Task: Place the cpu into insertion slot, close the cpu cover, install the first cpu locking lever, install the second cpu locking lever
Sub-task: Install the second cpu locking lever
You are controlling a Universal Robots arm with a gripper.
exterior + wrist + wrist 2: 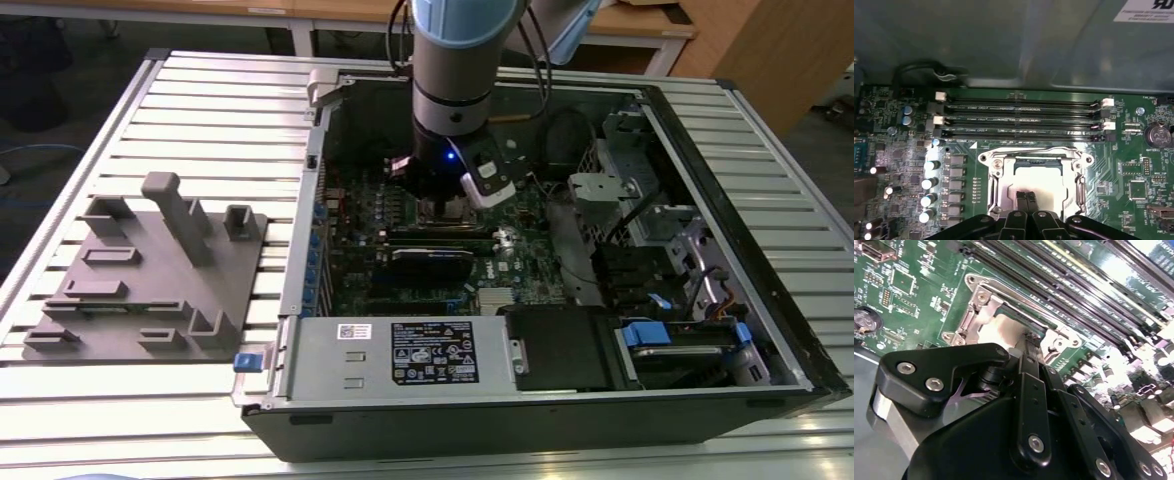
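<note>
Down inside the case, gripper [1026, 196] (fingers together) touches cpu [1041, 187].

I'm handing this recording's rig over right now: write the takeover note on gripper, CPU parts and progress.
Gripper: fingers together, tips down on the cpu top; they pinch nothing.
The cpu sits in the insertion slot, inside the open computer case.
The cpu cover frames the chip and looks lowered.
Done: chip placed.
Left: levers; their state is not clear here.
</note>
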